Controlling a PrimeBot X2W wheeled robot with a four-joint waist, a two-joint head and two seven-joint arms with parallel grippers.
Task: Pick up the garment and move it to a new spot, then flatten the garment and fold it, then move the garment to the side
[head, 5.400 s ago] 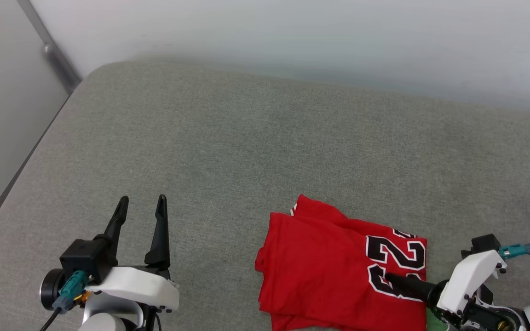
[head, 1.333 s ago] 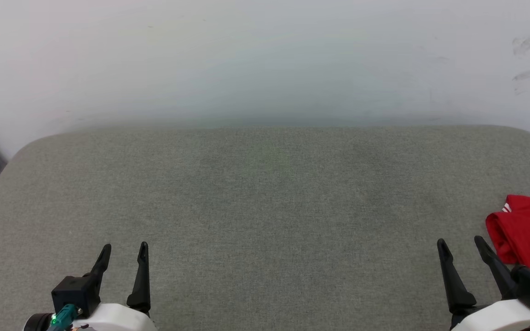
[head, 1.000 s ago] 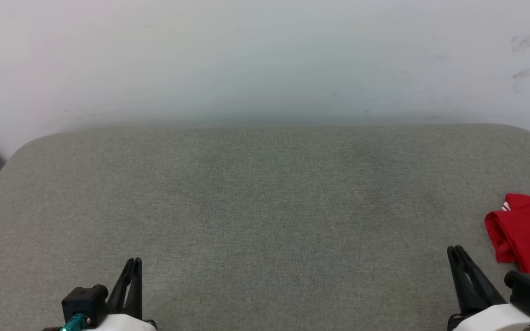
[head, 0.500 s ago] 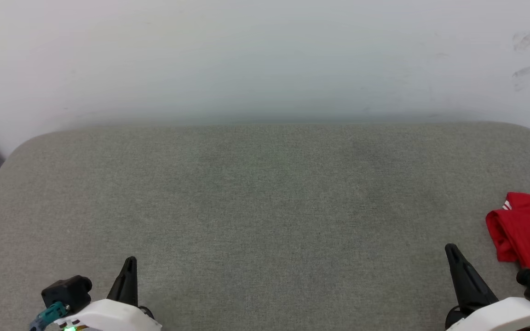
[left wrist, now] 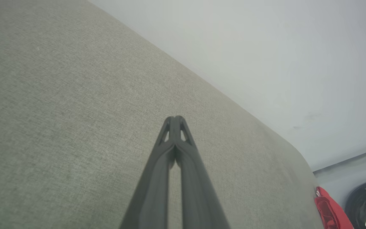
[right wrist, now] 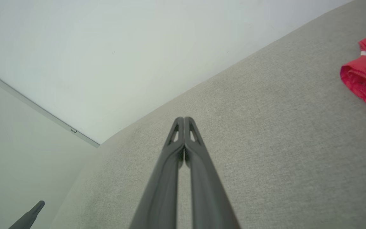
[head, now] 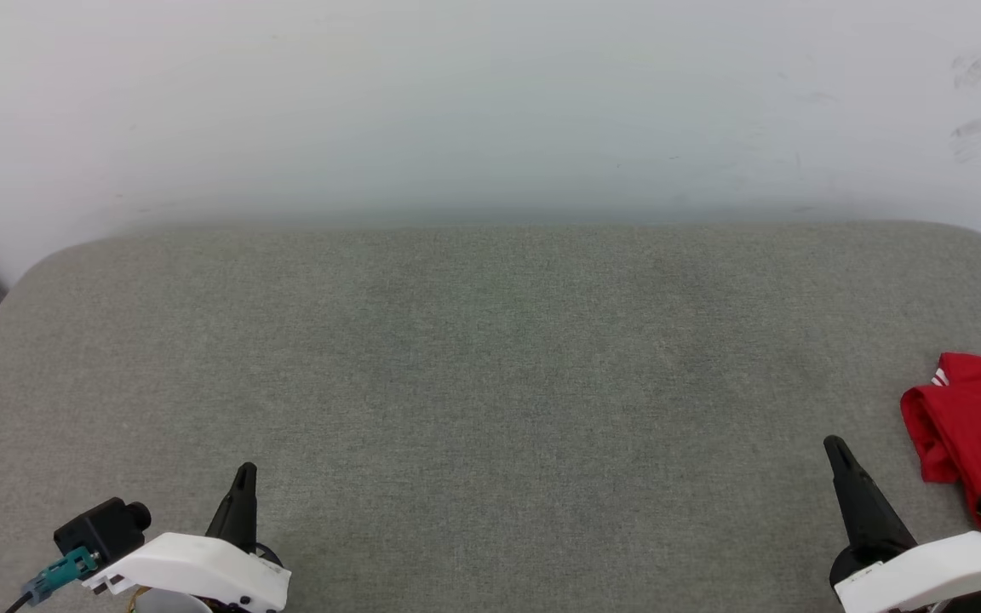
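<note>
Head view: left gripper [head: 243, 471] and right gripper [head: 834, 444] have just pinched shut, empty. The garment [head: 976, 417] lies at the cushion's [head: 490, 358] right edge, so the task looks done.

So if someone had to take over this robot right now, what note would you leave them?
Left end effector: shut, empty, over the grey cushion.
Right end effector: shut, empty.
Garment: lies at the cushion's right edge, partly cut off in the head view, apart from both end effectors.
Done: it looks folded and set to the side.
Left: apparently nothing; perhaps check that the fold is tidy.
</note>
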